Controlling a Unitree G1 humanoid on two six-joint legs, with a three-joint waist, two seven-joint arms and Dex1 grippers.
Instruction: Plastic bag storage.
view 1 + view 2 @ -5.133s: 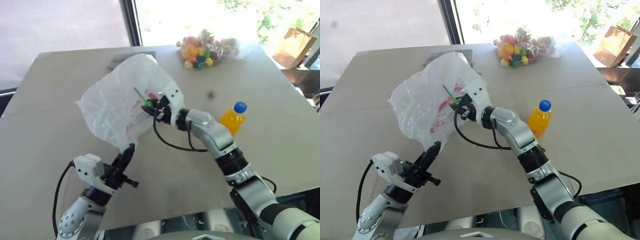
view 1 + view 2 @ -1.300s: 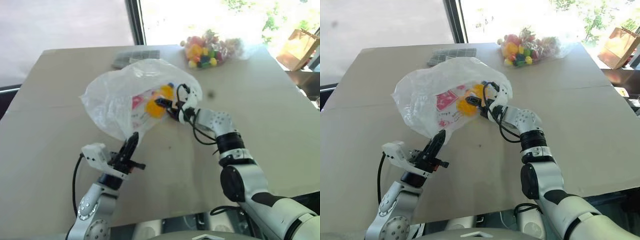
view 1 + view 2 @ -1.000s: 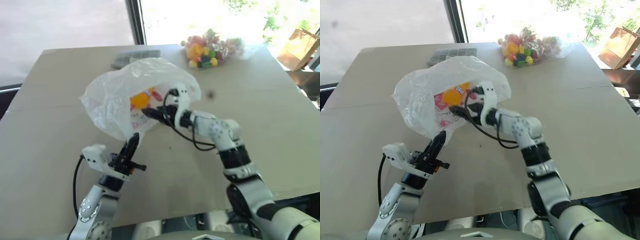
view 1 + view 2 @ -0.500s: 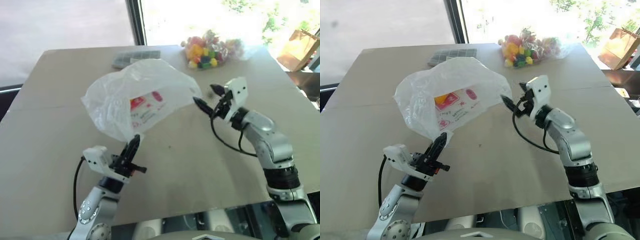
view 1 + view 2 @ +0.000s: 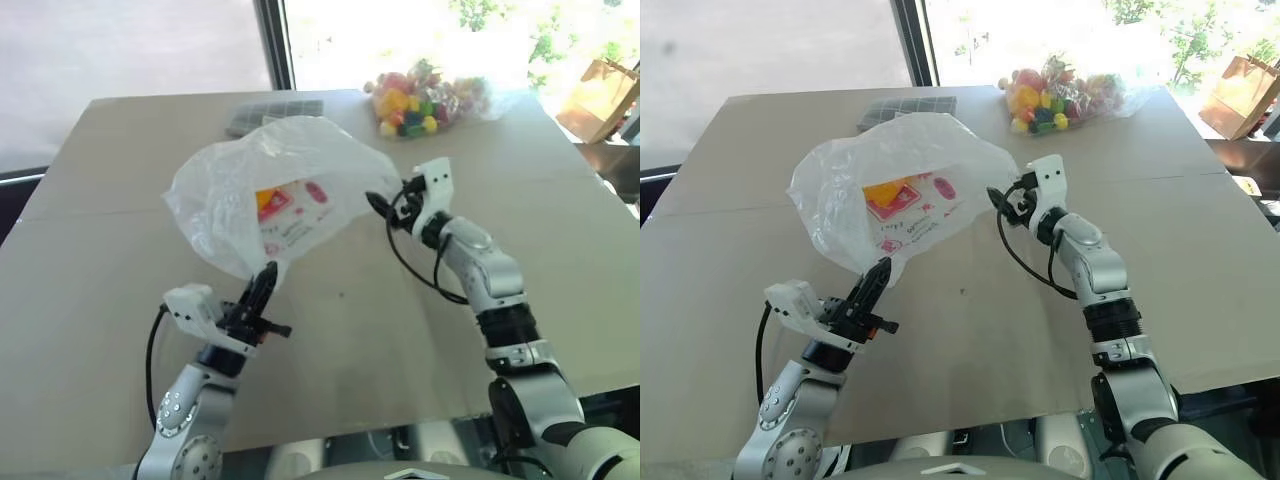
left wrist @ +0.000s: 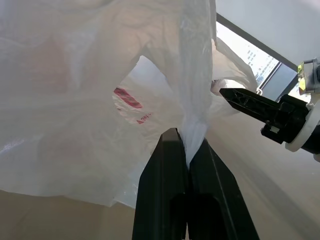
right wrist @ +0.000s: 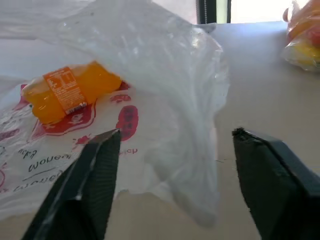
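One plastic bag [image 5: 895,190], thin, white and crinkled with red print on its side, sits puffed up near the middle of the table [image 5: 1200,250]. An orange bottle [image 7: 70,92] lies on its side inside the bag, showing through the film just above the red print. At the bag's near lower corner, the left gripper [image 6: 184,145] has its two black fingers pressed together with a twisted strip of the bag's film pinched between them. Just beside the bag's right edge, at its open mouth, the right gripper [image 5: 997,198] points toward the bag with its fingers spread apart and the edge of the bag's film between them, not yet gripped; whether a fingertip brushes the film cannot be told. Beyond the bag, at the table's far edge, a flat grey chequered thing [image 5: 908,105] lies partly hidden behind the bag's top. Far to the bag's right rear, a clear bag of colourful sweets [image 5: 1055,95] rests near the table's far edge, well apart from the plastic bag.
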